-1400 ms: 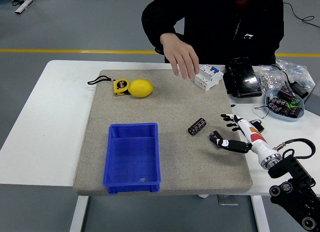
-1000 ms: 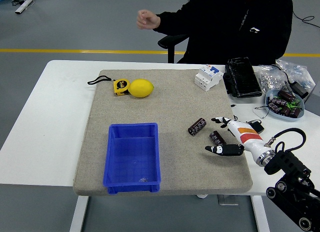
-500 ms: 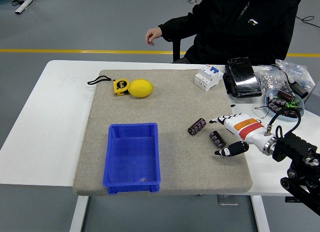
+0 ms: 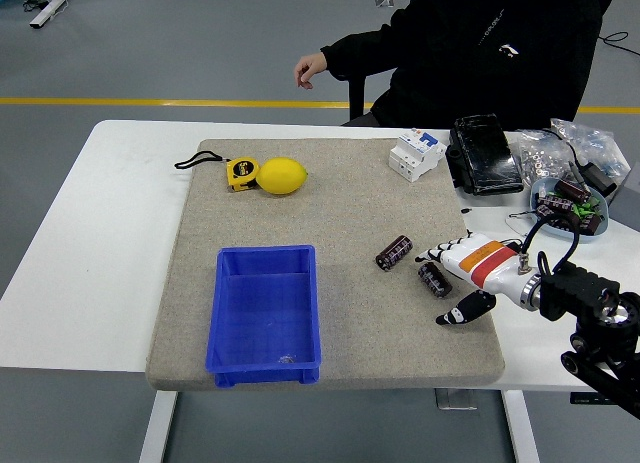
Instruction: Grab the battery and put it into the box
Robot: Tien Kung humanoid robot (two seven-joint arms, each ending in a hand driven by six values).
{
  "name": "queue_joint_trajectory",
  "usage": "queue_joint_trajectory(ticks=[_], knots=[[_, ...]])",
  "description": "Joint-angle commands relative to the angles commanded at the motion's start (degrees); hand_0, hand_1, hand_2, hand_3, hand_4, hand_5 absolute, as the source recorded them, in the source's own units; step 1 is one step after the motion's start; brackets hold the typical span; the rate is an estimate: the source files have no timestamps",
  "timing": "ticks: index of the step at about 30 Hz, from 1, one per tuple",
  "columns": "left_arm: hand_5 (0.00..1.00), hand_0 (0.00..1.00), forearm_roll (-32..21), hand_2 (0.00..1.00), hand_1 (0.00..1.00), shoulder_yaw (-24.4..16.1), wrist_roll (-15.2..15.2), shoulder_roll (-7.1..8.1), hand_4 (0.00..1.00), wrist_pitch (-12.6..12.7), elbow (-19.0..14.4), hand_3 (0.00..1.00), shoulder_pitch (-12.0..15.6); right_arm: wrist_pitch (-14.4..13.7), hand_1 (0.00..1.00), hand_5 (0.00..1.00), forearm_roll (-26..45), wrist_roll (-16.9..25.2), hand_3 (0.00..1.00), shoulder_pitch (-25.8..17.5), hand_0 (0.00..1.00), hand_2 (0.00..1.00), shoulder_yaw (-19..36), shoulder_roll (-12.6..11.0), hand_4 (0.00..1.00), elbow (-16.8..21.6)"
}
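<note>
The blue box (image 4: 265,313) is seen near the counter's (image 4: 120,243) front edge, left of centre. Toward the right edge, the right hand (image 4: 462,278) is spread around one battery (image 4: 434,279) on the mat, nothing being gripped. A second battery (image 4: 394,253) lies just beyond. A lemon (image 4: 282,176) is noted toward the far edge.

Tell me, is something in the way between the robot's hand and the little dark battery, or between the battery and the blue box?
Nothing visible blocks either. The right hand is open right beside the small dark cylindrical battery on the grey felt mat. A second dark battery lies just up-left of it, slightly off the straight line to the blue plastic box. Bare mat lies between.
</note>
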Motion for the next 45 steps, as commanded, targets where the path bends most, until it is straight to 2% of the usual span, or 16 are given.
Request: queue_joint_trajectory(ticks=[6,7,9,18,19,22,42,43,45], knots=[[0.602,0.773,-0.31,0.768,0.753,0.49,0.01,0.01,0.672,-0.06,-0.02,0.612,-0.22,-0.64,0.656,0.436,-0.34,0.61,0.817,1.86,0.583,0.748,-1.57,1.03,0.998,-2.01],[0.604,0.773,-0.42,0.768,0.752,0.58,0.01,0.03,0.671,-0.07,-0.03,0.610,-0.27,-0.80,0.638,0.420,-0.43,0.70,0.795,2.11,0.542,0.730,-1.69,1.13,0.998,-2.19],[0.604,0.773,-0.53,0.768,0.752,0.68,0.00,0.06,0.671,-0.08,-0.04,0.610,-0.32,-0.94,0.638,0.420,-0.53,0.83,0.795,2.43,0.542,0.730,-1.83,1.21,0.998,-2.32],[0.603,0.773,-0.58,0.768,0.752,0.80,0.02,0.10,0.671,-0.13,-0.07,0.611,-0.62,-1.41,0.623,0.408,-1.51,1.76,0.760,3.77,0.515,0.708,-2.34,0.79,0.973,-2.90],[0.603,0.773,-0.57,0.768,0.752,0.78,0.02,0.11,0.670,-0.13,-0.07,0.611,-0.62,-1.44,0.614,0.398,-1.59,1.82,0.709,3.89,0.492,0.698,-2.41,0.70,0.946,-2.91],[0.603,0.773,-0.18,0.768,0.752,0.54,0.09,0.10,0.670,-0.17,-0.08,0.611,-0.59,-1.67,0.614,0.398,-1.80,2.08,0.709,4.20,0.492,0.698,-2.77,0.58,0.946,-3.10],[0.600,0.772,1.70,0.770,0.755,-0.77,0.53,0.01,0.671,-0.22,-0.17,0.611,-0.16,-2.88,0.578,0.374,-2.38,2.53,0.641,4.01,0.435,0.664,-4.06,0.85,0.890,-4.97],[0.598,0.772,1.76,0.770,0.755,-0.79,0.55,0.01,0.671,-0.24,-0.17,0.612,-0.15,-2.95,0.508,0.348,-2.43,2.53,0.572,3.99,0.369,0.591,-4.11,0.89,0.842,-5.03],[0.598,0.772,1.85,0.770,0.755,-0.81,0.57,0.00,0.671,-0.25,-0.19,0.612,-0.13,-3.13,0.508,0.348,-2.50,2.54,0.572,3.96,0.369,0.591,-4.21,0.92,0.842,-5.07]])
